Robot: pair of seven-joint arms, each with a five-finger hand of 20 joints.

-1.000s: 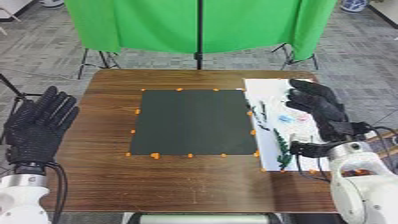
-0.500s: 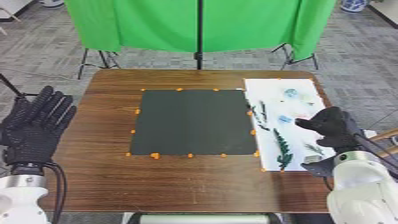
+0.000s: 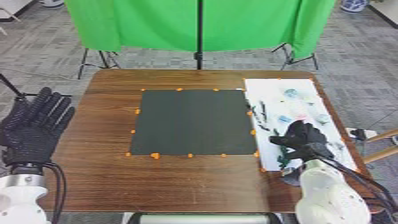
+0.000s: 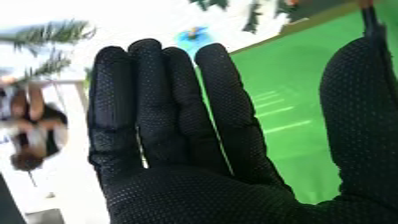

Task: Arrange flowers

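"How far had it got?"

"The wooden table (image 3: 195,185) carried a dark square mat (image 3: 194,122) and, beside it, a white sheet (image 3: 266,85). Every stem I saw lay on that sheet, so I'd have said all the arranging was left."

"And the hands?"

"The left hand (image 3: 31,132) was wide open, holding nothing. The right hand (image 3: 302,141), fingers straight, gripped nothing I could see. The green frond (image 3: 283,159) was partly beneath it; dark sprigs (image 3: 264,114) and a blue flower (image 3: 284,119) lay beyond."
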